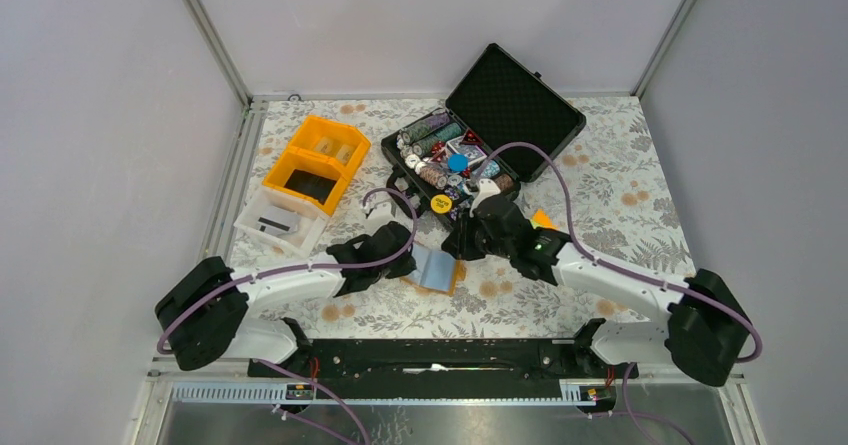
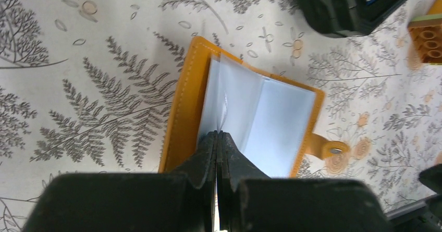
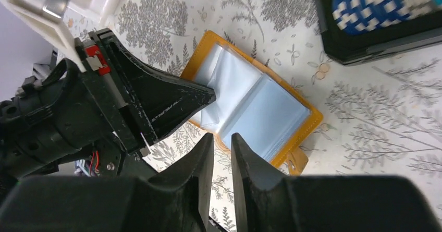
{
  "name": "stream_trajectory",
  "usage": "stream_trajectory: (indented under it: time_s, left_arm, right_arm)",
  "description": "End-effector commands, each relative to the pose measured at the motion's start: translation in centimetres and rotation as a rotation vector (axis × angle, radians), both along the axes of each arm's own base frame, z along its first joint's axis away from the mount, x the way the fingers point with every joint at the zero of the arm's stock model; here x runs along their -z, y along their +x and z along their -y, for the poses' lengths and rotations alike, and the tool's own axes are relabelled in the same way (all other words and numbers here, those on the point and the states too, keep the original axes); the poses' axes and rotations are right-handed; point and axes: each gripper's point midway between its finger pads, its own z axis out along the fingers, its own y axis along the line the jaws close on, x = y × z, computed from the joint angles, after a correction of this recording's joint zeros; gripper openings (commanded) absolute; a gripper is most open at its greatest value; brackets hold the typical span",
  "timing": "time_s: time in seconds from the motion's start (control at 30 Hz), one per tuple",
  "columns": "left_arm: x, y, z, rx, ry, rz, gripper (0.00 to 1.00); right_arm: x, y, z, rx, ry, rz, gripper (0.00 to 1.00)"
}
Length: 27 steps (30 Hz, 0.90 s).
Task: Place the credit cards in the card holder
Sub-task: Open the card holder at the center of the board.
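The card holder (image 1: 440,270) lies open on the flowered cloth between my two grippers, orange cover down and pale blue-grey pockets up. My left gripper (image 2: 218,134) is shut on the near edge of one clear pocket leaf of the card holder (image 2: 271,122) and lifts it a little. The snap tab (image 2: 333,149) sticks out at the holder's right side. My right gripper (image 3: 222,138) hovers by the right side of the card holder (image 3: 266,112), jaws a narrow gap apart and empty. The left gripper's fingers (image 3: 187,99) show there, on the holder's left page. Loose credit cards lie in the white tray.
An open black case (image 1: 470,155) with poker chips stands just behind the grippers. An orange compartment bin (image 1: 315,160) and a white tray (image 1: 275,220) stand at the back left. A small orange brick (image 2: 427,39) lies right of the holder.
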Motion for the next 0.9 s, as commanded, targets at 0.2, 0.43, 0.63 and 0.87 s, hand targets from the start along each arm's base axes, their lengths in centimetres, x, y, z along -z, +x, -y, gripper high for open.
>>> stream_trajectory:
  time_s: [0.2, 0.43, 0.63, 0.87]
  left_arm:
    - [-0.2, -0.3, -0.6, -0.027, -0.06, 0.021, 0.0]
    - [0.5, -0.4, -2.3, -0.044, -0.023, 0.023, 0.16]
    - [0.6, -0.4, -4.4, -0.039, 0.102, 0.033, 0.3]
    - [-0.5, 0.1, -4.8, 0.011, 0.172, 0.072, 0.48]
  right_arm:
    - [4.6, -1.5, -3.4, -0.069, 0.089, -0.148, 0.23]
    - [9.1, -1.8, -3.0, -0.053, 0.009, -0.22, 0.2]
    - [11.9, -2.3, -1.9, -0.04, -0.069, -0.262, 0.19]
    - [13.2, -2.6, -1.7, -0.05, -0.105, -0.286, 0.18]
